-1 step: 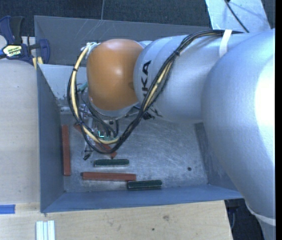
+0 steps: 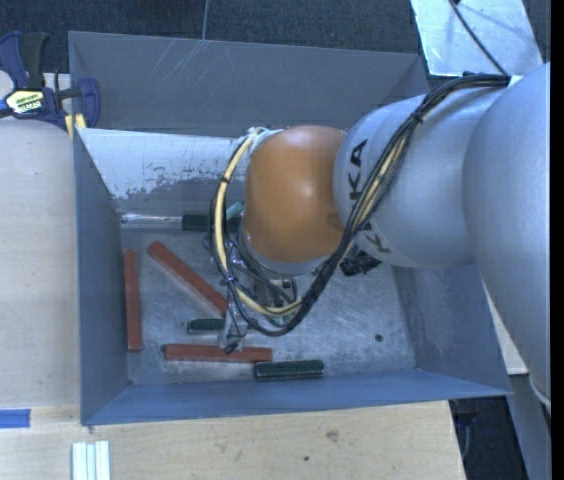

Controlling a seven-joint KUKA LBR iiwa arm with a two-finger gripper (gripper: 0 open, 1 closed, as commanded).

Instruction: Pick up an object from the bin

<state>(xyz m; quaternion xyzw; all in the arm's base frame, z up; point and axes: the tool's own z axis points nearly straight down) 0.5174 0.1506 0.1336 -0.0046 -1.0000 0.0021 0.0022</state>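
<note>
- Pincer (image 2: pixel 230 340) is low in the grey bin (image 2: pixel 100 278), near its front wall. It hangs under the arm's orange wrist cover (image 2: pixel 292 200) and a tangle of cables. Whether it is spread or pressed together cannot be told, because the cover and cables hide its working end.
- Its tip sits right at the lying brown stick (image 2: pixel 212 352), a flat reddish-brown strip parallel to the front wall. It looks to be touching the strip or just above it, and which of the two cannot be made out.
- Close by are a small dark piece (image 2: pixel 204 324) just to the left, a slanted brown stick (image 2: pixel 186 277) running up toward the back, and a dark green stick (image 2: pixel 289 369) right against the front wall.
- Farther off, an upright brown stick (image 2: pixel 133 301) lies along the left side and a dark pen-like thing (image 2: pixel 196 222) lies near the back.
- Judged from this, the reach into the bin is done and the pincer is down at floor level.
- Nothing is seen lifted, so gripping a thing and raising it clear of the bin remain to be done.
</note>
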